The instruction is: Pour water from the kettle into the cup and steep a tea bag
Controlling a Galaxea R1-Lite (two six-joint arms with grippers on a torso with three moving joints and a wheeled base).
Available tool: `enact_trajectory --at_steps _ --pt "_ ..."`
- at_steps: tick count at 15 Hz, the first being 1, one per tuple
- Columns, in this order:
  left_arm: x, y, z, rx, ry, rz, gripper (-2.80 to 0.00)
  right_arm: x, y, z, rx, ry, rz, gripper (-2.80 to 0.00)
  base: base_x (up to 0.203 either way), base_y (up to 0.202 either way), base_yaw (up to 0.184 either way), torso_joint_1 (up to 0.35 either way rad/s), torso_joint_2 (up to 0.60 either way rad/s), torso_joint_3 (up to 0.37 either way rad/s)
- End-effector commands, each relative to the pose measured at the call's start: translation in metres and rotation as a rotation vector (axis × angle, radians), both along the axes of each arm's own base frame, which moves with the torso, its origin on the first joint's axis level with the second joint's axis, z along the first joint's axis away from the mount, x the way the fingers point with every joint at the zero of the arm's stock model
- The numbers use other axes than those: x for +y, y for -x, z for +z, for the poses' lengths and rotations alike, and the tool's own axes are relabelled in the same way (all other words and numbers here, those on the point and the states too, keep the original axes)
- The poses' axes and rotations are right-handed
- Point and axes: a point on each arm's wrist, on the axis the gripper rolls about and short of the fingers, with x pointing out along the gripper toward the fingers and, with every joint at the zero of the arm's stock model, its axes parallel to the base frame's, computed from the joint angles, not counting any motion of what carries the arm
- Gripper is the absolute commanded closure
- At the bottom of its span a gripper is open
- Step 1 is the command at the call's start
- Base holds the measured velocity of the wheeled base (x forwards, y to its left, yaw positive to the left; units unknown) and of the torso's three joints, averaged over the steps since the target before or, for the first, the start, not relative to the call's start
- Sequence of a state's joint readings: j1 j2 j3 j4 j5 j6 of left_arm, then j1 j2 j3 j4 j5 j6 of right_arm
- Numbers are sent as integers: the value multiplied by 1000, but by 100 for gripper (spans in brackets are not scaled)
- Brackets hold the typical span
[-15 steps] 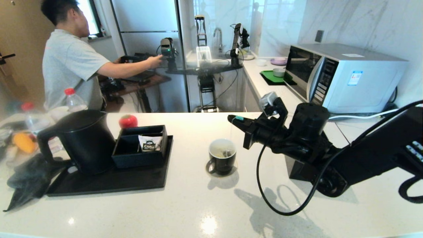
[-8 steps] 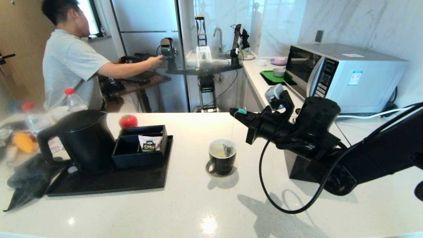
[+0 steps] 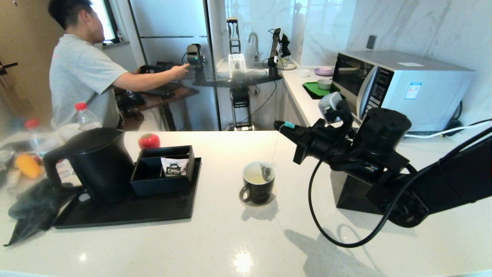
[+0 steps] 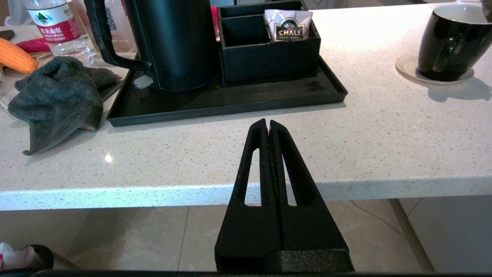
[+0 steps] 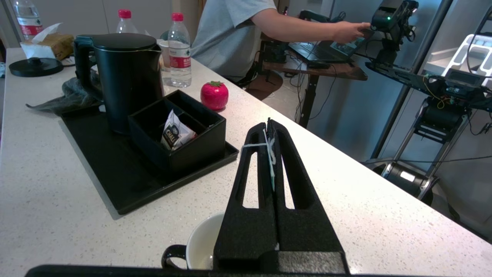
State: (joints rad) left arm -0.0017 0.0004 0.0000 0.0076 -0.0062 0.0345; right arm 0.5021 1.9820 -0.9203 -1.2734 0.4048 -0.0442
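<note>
String from the tea bag runs up into the right gripper, whose jaws are pressed together on it, so the bag hangs below and a little left of the tips, at the rim of the cup over the water. Well to the left of those jaws the kettle stands on a black tray. The left gripper, jaws together and empty, hangs off the counter's near edge with the tray beyond its tips.

"CHALI" reads clearly on the white sachet standing in the black organizer box at upper centre of the left wrist view, while the red bottle label at upper left carries print too small to read, possibly Chinese characters.
</note>
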Motion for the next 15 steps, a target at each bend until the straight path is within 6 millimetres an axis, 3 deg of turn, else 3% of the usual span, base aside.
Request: enact_trajectory --at_steps 1,15 --pt "0 0 0 0 1 0 0 -3 4 0 -2 0 -1 0 0 0 0 0 0 0" --pt "0 0 0 0 -1 0 0 -19 -2 4 -12 -5 -47 0 0 0 0 0 0 0"
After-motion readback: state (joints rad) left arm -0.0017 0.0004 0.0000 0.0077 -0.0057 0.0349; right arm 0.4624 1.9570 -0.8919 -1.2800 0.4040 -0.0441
